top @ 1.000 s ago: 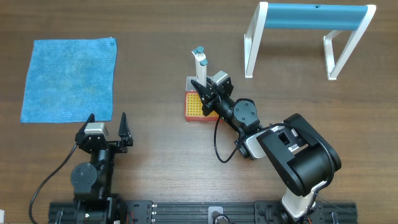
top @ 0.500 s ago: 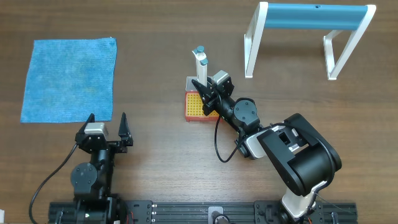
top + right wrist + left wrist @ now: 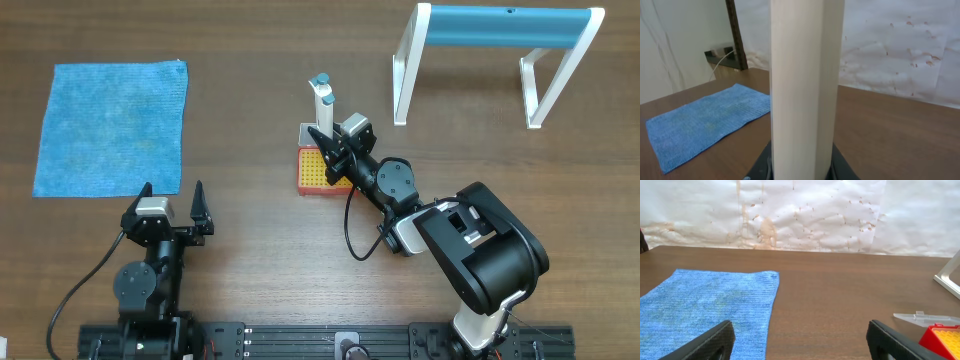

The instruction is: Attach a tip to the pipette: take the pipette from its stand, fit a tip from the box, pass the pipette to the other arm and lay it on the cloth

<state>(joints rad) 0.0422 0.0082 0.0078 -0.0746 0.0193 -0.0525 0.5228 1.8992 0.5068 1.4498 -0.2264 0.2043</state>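
The white pipette [image 3: 322, 98] with a blue cap stands upright over the red tip box [image 3: 313, 173] with yellow inserts, mid-table. My right gripper [image 3: 330, 143] is shut on its body. In the right wrist view the pipette body [image 3: 802, 85] rises straight up from between the fingers [image 3: 837, 167]; its lower end is hidden. The blue cloth [image 3: 112, 128] lies flat at the far left and also shows as the cloth [image 3: 705, 305] and the cloth [image 3: 705, 125] in the wrist views. My left gripper [image 3: 172, 193] hangs open and holds nothing, just in front of the cloth's near right corner.
The white stand [image 3: 495, 60] with a blue top bar is at the back right, and one stand leg [image 3: 950, 275] shows in the left wrist view. The tip box's clear lid [image 3: 925, 317] lies open beside the box [image 3: 942, 337]. Bare wood lies between cloth and box.
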